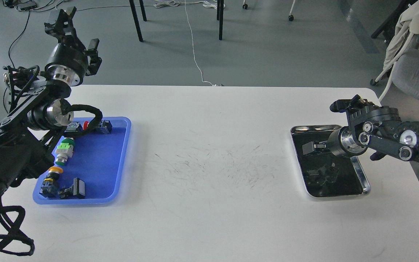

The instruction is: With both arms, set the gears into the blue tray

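Note:
The blue tray point(100, 160) lies at the table's left side. My left arm rises over its far left corner, and my left gripper point(59, 20) points up and away, high above the table; its fingers are wide open. At the right, my right gripper point(309, 147) reaches leftward, low over the far half of the shiny steel tray point(315, 128). It is dark against the tray's dark reflective bottom, so its state is unclear. I cannot pick out the gears among the reflections in that tray.
Inside the blue tray lie push-button switches with green point(64, 150), yellow point(51, 174) and red point(86, 124) caps, and a black blocky part point(76, 189). A grey chair point(416, 72) stands beyond the table's right edge. The white table point(209, 160) is scuffed in the middle.

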Motion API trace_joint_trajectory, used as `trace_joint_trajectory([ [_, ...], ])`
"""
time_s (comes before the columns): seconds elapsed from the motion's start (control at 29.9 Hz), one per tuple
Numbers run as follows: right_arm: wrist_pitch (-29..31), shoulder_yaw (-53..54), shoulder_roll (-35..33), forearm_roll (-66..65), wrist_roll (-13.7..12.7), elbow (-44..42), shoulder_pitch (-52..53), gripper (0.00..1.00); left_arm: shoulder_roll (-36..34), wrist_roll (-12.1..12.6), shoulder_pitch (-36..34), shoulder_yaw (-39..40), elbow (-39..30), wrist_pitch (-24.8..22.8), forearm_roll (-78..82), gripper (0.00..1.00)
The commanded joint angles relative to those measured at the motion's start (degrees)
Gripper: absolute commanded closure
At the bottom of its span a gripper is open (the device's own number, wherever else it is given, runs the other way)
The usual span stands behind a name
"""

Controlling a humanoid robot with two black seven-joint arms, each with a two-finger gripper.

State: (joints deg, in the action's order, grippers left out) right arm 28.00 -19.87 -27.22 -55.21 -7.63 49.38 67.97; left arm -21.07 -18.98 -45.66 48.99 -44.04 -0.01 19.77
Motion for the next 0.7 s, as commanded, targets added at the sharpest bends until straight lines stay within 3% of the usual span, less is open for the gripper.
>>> trace_joint_trajectory([
  [0.0, 0.00, 0.09, -0.02, 0.54, 0.16, -0.42, -0.20, 0.13, -0.03, 0.00, 0.13, -0.03, 0.00, 0.01, 0.01, 0.02],
  [0.4, -3.03, 0.27, 0.15, 0.81, 0.78, -2.80, -1.70, 0.29, -0.03, 0.09, 0.13, -0.03, 0.00, 0.01, 0.09, 0.02],
  [0.57, -3.30, 0.27, 0.41, 0.90, 0.78, -3.41, -1.70, 0.42, -0.03, 0.09, 0.13, -0.03, 0.00, 0.01, 0.09, 0.02],
  [0.67, -3.56, 0.27, 1.20, 0.90, 0.78, -3.67, -1.61, 0.59, -0.03, 0.09, 0.13, -0.03, 0.00, 0.01, 0.09, 0.02],
])
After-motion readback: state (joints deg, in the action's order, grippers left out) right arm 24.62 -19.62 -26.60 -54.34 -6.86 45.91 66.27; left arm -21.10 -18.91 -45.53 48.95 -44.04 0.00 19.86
